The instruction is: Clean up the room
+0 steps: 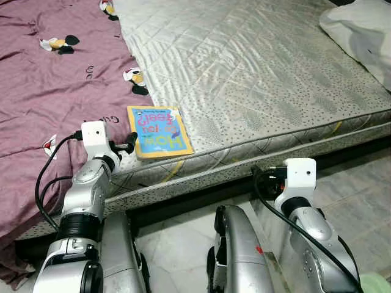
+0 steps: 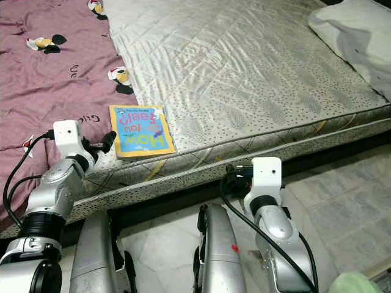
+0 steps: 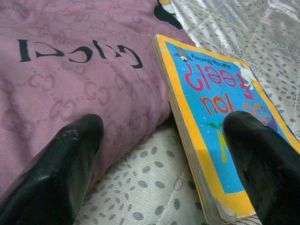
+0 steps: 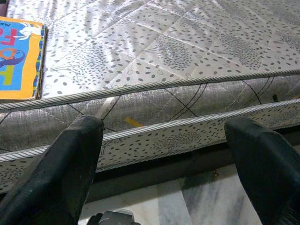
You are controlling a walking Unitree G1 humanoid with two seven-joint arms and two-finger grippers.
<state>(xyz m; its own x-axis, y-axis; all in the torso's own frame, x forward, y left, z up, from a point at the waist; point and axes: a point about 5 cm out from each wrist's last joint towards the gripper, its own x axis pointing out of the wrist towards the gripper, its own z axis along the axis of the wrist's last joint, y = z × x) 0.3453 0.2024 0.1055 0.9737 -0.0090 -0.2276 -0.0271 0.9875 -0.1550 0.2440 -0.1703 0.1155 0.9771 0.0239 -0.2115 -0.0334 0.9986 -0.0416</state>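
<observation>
Where mattress (image 1: 256, 85) ends, book (image 1: 157, 131) just beside left tool (image 1: 131, 144).

Head stereo eyes look forward and down over both arms at the bed (image 1: 256, 79), while the left wrist camera peers close along its claw (image 3: 159, 164) at the book (image 3: 220, 112) and the right wrist camera faces the mattress edge, the book at its frame corner.
</observation>
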